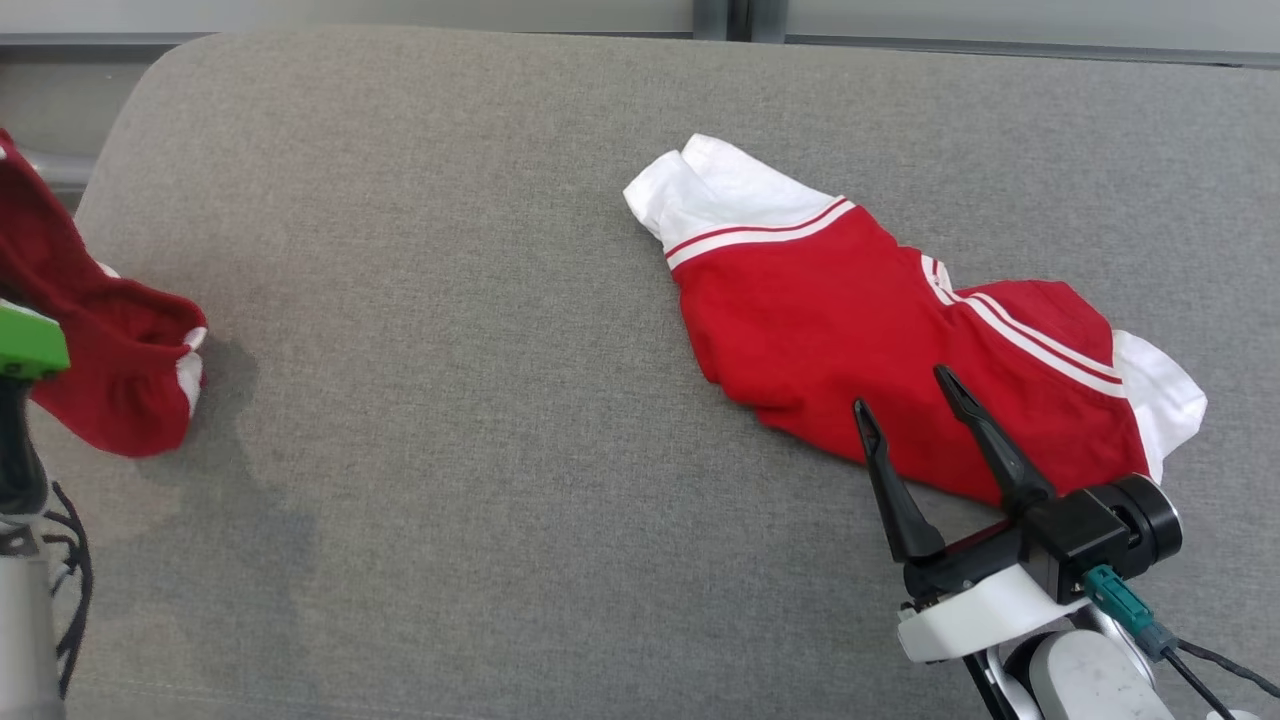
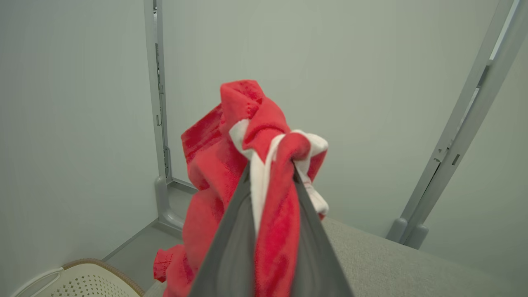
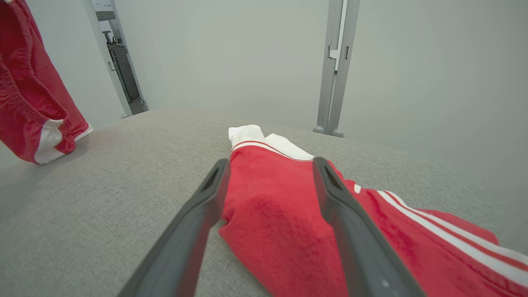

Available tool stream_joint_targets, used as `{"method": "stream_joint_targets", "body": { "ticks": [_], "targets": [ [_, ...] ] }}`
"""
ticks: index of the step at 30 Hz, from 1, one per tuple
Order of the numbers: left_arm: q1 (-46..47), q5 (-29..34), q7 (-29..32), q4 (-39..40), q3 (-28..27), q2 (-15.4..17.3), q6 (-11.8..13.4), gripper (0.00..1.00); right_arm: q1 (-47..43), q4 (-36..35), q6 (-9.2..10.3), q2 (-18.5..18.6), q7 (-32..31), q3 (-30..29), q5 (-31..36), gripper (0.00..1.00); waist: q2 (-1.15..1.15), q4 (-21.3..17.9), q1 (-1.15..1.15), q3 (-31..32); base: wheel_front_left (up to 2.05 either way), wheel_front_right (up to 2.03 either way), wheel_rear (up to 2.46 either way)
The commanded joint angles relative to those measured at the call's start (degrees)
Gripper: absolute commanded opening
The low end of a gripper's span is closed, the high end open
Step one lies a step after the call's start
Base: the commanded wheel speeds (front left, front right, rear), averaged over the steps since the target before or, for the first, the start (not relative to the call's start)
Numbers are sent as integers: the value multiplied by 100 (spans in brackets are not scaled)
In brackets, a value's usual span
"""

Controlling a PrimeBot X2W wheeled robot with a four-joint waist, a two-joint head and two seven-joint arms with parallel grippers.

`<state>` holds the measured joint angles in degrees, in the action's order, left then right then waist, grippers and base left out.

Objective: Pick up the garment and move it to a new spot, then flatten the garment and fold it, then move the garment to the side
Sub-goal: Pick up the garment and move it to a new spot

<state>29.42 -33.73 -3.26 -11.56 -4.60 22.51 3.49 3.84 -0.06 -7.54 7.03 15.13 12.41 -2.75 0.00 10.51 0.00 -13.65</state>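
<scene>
Left tool (image 2: 270,165): clamped narrow on a bunched red cloth garment with white trim (image 2: 214,165), red and white folds squeezed between the two fingers. In the head view it (image 1: 110,370) hangs at the far left, over the rounded corner of the grey fabric-covered counter (image 1: 450,400), shadow beside it. Contact with the counter: cannot tell.

Right tool (image 1: 900,388): fingers spread wide, nothing gripped, over the near edge of a flat red cloth garment with white stripes and white ends (image 1: 820,320). This one lies on the counter right of centre, slanted; one white end points to the far side, the other to the right. Right wrist view: fingers straddle its red middle part. Touching or just above: cannot tell.

Left wrist view, lower left: pale perforated plastic thing with a brown rim (image 2: 82,280), beside the counter.
</scene>
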Motion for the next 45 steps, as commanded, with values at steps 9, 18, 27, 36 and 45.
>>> {"method": "stream_joint_targets", "body": {
  "ticks": [9,18,27,36,45],
  "targets": [
    [-221,-345,41,-2091,187,-535,-95,0,180,-54,10,179,3,127,-10,100,0,45,0,-312,0,0,0],
    [-238,-49,-917,-2382,426,-794,-366,100,226,4,10,-3,3,127,-45,100,0,-306,0,-39,0,0,0],
    [-1148,744,-1195,-396,385,-1213,-140,100,365,9,10,-203,3,80,-112,100,0,-1034,0,283,0,0,0],
    [-2513,2031,-1188,1164,441,-1832,-290,100,237,165,10,-283,3,-115,-144,100,0,-1778,0,409,0,0,0],
    [-3277,2544,-1189,920,887,-1953,-370,100,-25,508,10,-308,3,-131,-198,100,0,-2037,0,798,0,0,0]
  ]
}}
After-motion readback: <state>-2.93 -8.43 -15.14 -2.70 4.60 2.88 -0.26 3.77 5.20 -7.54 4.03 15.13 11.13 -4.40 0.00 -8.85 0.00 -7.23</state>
